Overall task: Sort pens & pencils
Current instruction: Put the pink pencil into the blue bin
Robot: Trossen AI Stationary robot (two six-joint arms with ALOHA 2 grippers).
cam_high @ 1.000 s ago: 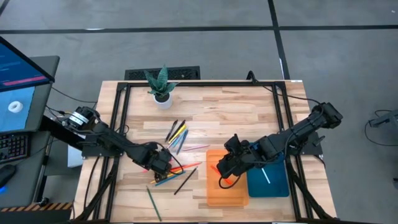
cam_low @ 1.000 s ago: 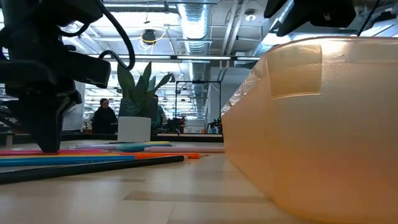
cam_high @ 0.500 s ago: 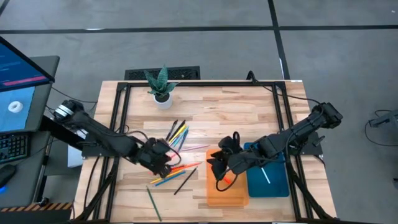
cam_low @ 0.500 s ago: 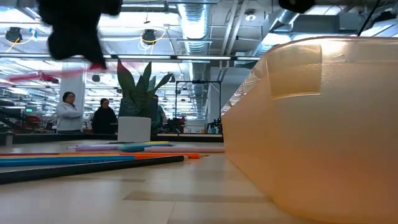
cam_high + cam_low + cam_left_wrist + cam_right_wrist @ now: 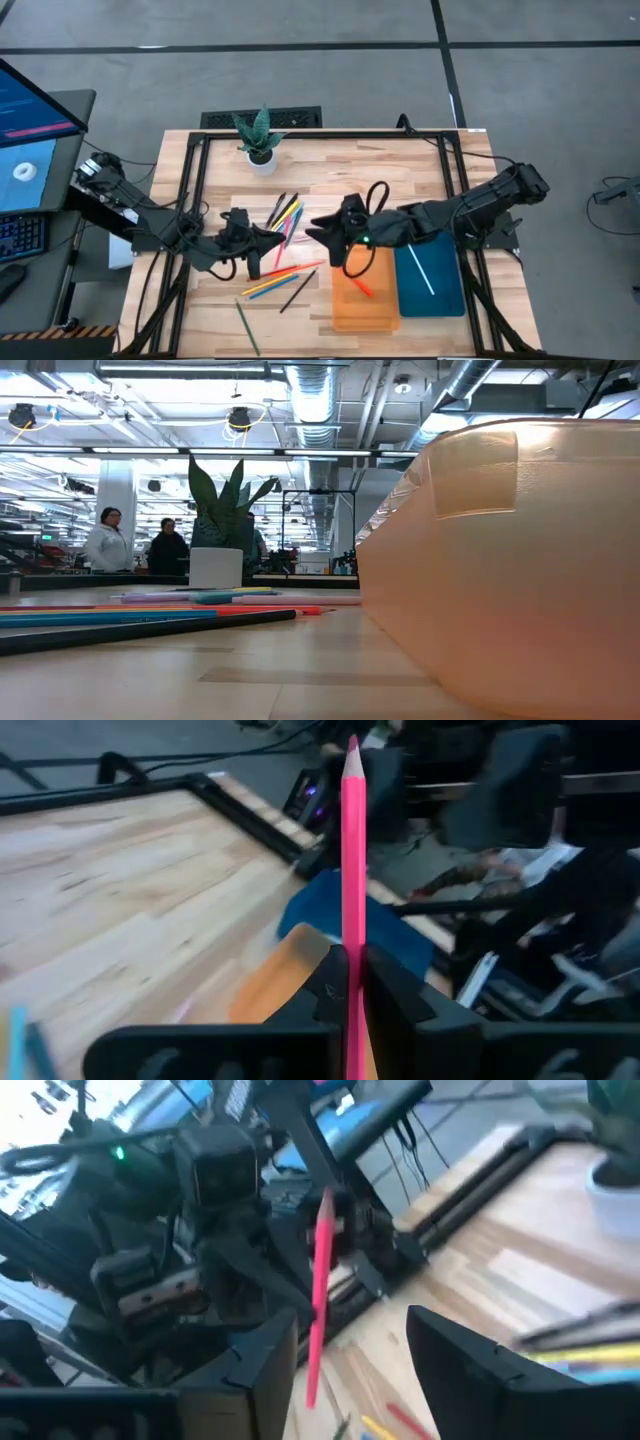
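Handing off: left pincer clenched on thin pink wooden pencil, right pincer spread at mid-desk. Centre pencil between right fingers before releasing.

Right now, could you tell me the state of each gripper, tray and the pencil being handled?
Left gripper: shut on the pink pencil, raised above the table.
Pink pencil: held upright between the left fingers.
Right gripper: open, empty, facing the pencil.
Orange tray: holds one red stick.
Blue tray: holds one white stick.
Loose sticks: lying on the table.
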